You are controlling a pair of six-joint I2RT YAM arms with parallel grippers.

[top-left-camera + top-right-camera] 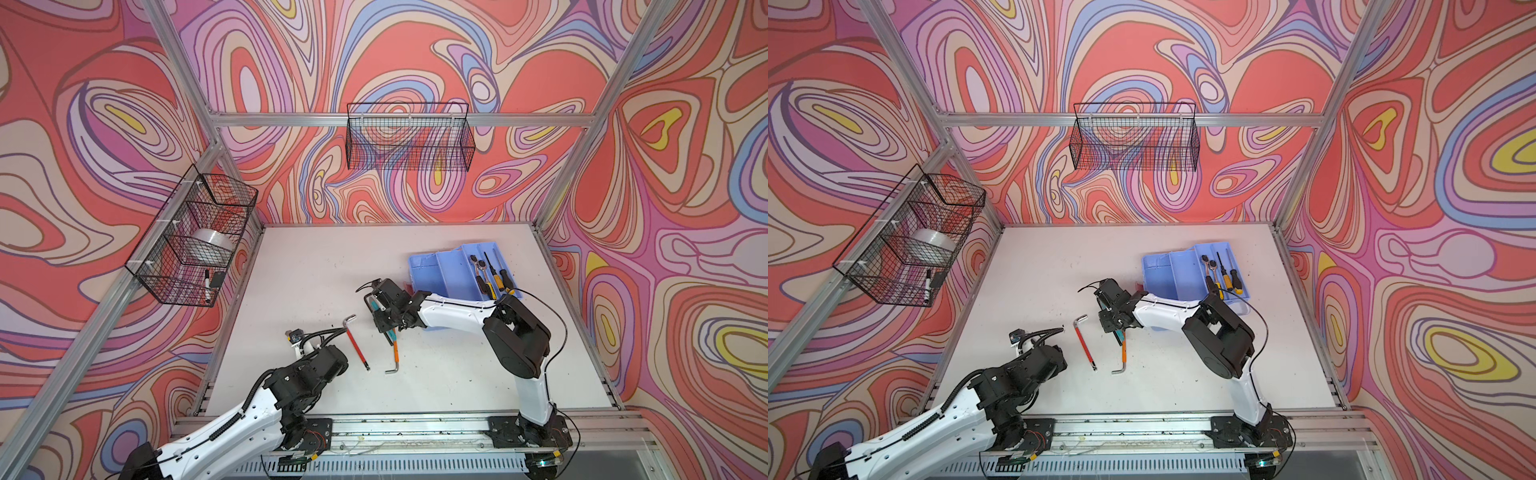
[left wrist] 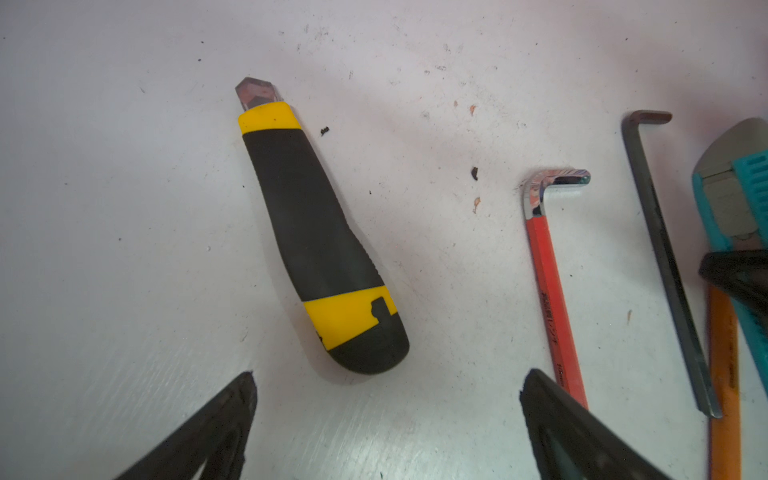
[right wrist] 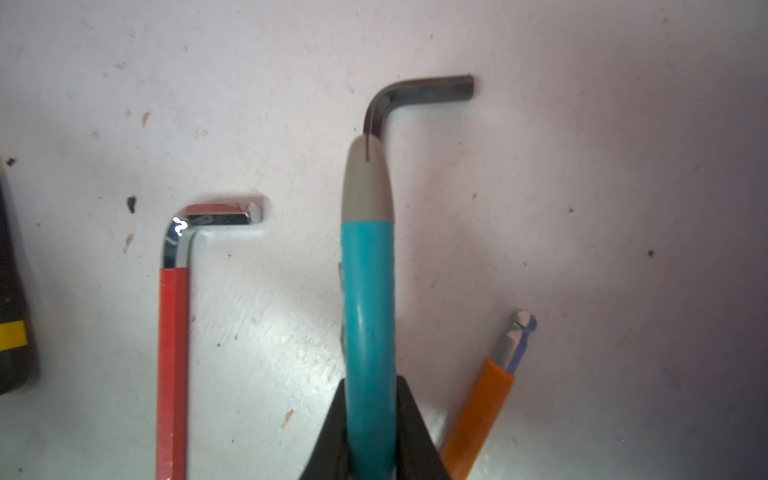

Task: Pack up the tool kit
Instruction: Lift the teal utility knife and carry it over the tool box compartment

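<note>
The tool kit's blue divided tray (image 1: 440,270) (image 1: 1173,272) stands at the table's back right, with screwdrivers and a ratchet (image 1: 492,272) in its right compartment. My right gripper (image 3: 372,380) (image 1: 380,309) is shut on a teal utility knife (image 3: 368,291) (image 2: 731,199) over the table's middle. A red hex key (image 1: 356,343) (image 3: 172,353), an orange hex key (image 1: 396,353) (image 3: 478,415) and a black hex key (image 3: 415,89) (image 2: 665,257) lie on the table close by. My left gripper (image 2: 388,386) is open just short of a yellow-and-black utility knife (image 2: 320,232). The left arm hides that knife in both top views.
A black wire basket (image 1: 195,237) on the left wall holds a tape roll and a marker. Another wire basket (image 1: 409,137) hangs on the back wall. Aluminium frame posts edge the table, and a rail (image 1: 415,432) runs along its front.
</note>
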